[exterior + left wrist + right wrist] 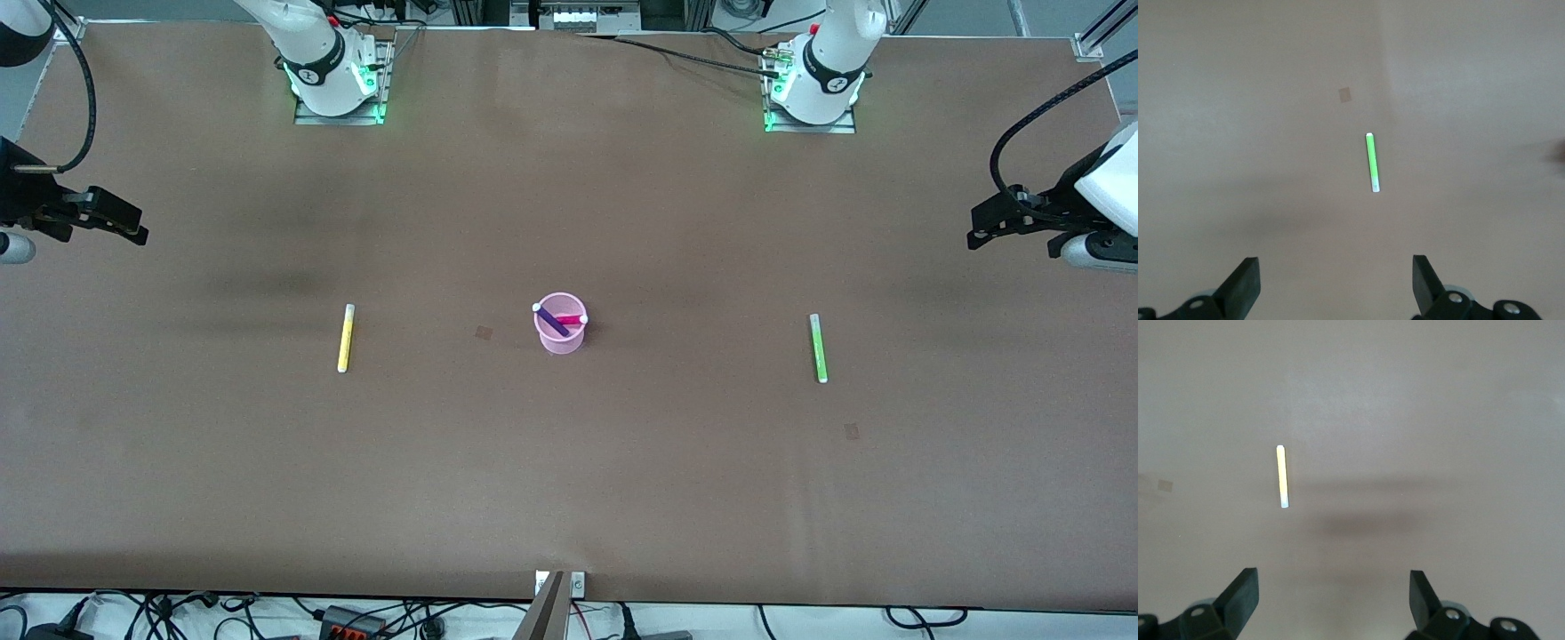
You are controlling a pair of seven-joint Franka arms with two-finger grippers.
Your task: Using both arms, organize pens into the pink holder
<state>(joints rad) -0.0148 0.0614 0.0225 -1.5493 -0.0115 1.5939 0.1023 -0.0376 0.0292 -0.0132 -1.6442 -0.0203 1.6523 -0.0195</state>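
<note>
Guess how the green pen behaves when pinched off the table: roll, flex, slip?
The green pen looks slim and round, lying flat on the bare table, so a nudge would probably roll it. It appears straight and rigid, likely light. Its smooth barrel may slip.

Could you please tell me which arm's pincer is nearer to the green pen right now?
Left. The left pincer hangs open at the left arm's end of the table, where the green pen lies; the right pincer hangs open at the right arm's end.

we see even, soft overhead light on the brown table (569, 462), with no glare. faint blurred shadows lie across it in the front view and both wrist views. green lamps glow at the arm bases. the wrist views look paler and slightly hazy.
</note>
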